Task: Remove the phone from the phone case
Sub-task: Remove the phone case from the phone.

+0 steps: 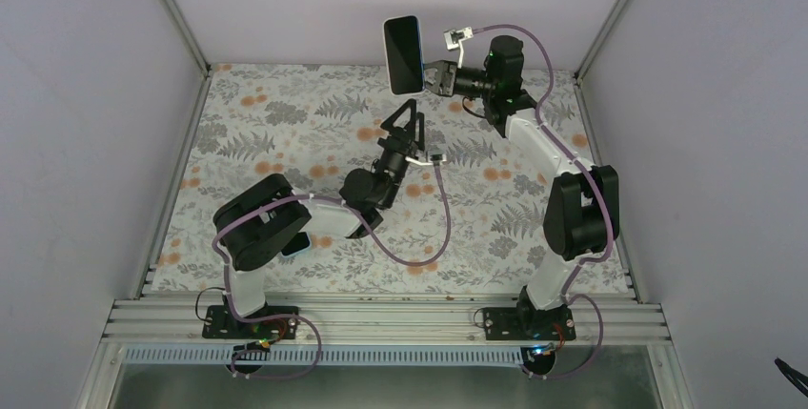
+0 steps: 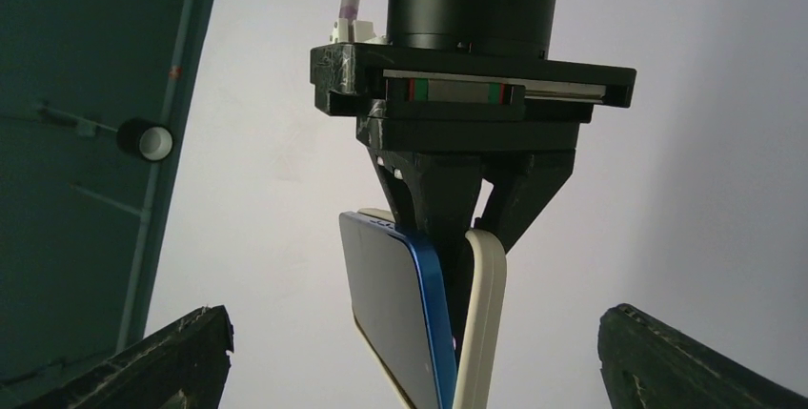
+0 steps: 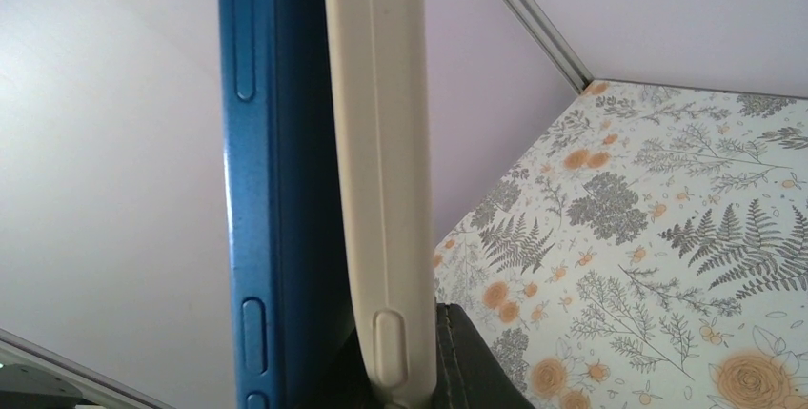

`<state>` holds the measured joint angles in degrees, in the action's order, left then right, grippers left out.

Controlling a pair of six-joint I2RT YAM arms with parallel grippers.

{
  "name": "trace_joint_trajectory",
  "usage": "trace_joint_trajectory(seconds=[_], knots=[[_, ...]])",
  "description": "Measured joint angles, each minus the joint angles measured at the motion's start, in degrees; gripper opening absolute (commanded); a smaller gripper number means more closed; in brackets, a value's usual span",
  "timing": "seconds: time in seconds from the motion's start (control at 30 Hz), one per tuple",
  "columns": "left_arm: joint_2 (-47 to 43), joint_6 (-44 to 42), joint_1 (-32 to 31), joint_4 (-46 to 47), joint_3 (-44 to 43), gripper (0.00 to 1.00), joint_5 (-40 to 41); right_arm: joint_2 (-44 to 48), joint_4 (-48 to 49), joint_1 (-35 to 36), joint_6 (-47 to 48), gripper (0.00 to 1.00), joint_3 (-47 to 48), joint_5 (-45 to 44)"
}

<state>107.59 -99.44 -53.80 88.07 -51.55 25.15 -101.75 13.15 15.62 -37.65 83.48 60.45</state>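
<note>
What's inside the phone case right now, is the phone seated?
The phone is only partly in the phone case: near the right gripper its blue edge stands apart from the shell; at the far end they meet. The case's inner face is hidden behind the phone.

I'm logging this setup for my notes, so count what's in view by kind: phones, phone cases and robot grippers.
Phones: 2, the phone, blue-edged, held up off the table, and another lying on the table, partly under the left arm
Phone cases: 1, the phone case, pale, beside the phone's back
Grippers: 2, the left gripper open, the right gripper clamped on the case's edge
Total: 5
</note>
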Motion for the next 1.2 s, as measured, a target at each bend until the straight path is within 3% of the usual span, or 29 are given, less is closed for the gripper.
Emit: trace_joint_trajectory(seconds=[1.1, 1.2], knots=[[1.68, -0.13, 2.84, 0.07, -9.01, 0.93, -0.2, 0.0, 2.69, 0.0, -2.99, 0.03, 0.04, -0.48], [2.08, -0.17, 2.91, 0.09, -9.66, 0.86, -0.07, 0.0, 2.8, -0.04, -3.21, 0.03, 0.04, -0.85]])
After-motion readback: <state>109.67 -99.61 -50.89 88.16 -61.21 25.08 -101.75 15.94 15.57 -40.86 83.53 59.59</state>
